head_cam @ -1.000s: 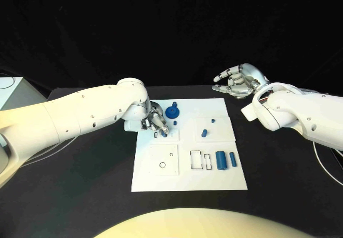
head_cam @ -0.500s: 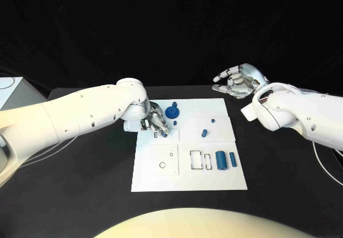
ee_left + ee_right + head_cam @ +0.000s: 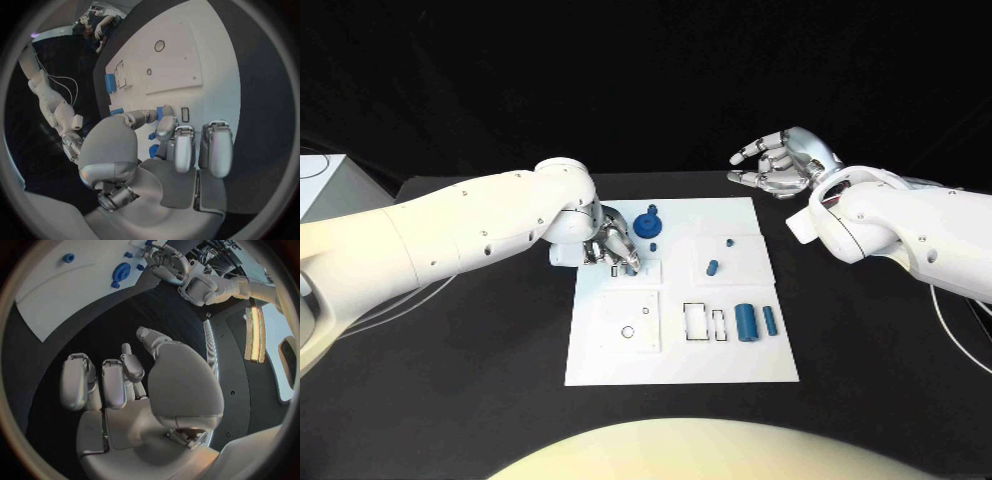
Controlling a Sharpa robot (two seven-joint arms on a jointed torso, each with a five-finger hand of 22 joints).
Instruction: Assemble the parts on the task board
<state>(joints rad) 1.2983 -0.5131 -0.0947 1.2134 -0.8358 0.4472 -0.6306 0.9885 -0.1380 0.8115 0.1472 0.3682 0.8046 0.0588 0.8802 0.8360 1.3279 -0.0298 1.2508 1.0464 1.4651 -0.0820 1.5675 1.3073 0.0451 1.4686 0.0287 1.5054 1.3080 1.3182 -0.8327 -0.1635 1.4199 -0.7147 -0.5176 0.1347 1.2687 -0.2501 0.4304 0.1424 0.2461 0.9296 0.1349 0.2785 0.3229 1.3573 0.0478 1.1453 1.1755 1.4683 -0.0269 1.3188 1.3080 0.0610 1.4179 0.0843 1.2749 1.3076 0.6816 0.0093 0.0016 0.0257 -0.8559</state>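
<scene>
1. The white task board [image 3: 682, 360] lies in the middle of the black counter [image 3: 473, 400], its long side running from the near edge toward the far edge.
2. On the board's near half, toward its right edge, two blue cylinders [image 3: 756, 322] lie side by side, just beside a pair of outlined rectangular slots [image 3: 705, 323]. Toward the left edge sits a square outlined panel [image 3: 630, 321] with a small round hole.
3. Farther back, right of the board's middle, a small blue peg [image 3: 713, 267] lies alone, with a tinier blue piece [image 3: 730, 242] beyond it.
4. The left hand [image 3: 610, 247] reaches over the board's left edge near its far half. Its fingers [image 3: 167, 126] curl downward, and in the left wrist view a small blue part [image 3: 166, 110] sits pinched at the fingertips, beside a small rectangular slot [image 3: 185, 114].
5. Just beyond that hand, near the board's far edge, stands a blue gear-like wheel [image 3: 648, 224].
6. The right hand [image 3: 783, 164] hangs above the counter past the board's far right corner, well apart from it, palm down, fingers loosely curled and apart, holding nothing.
</scene>
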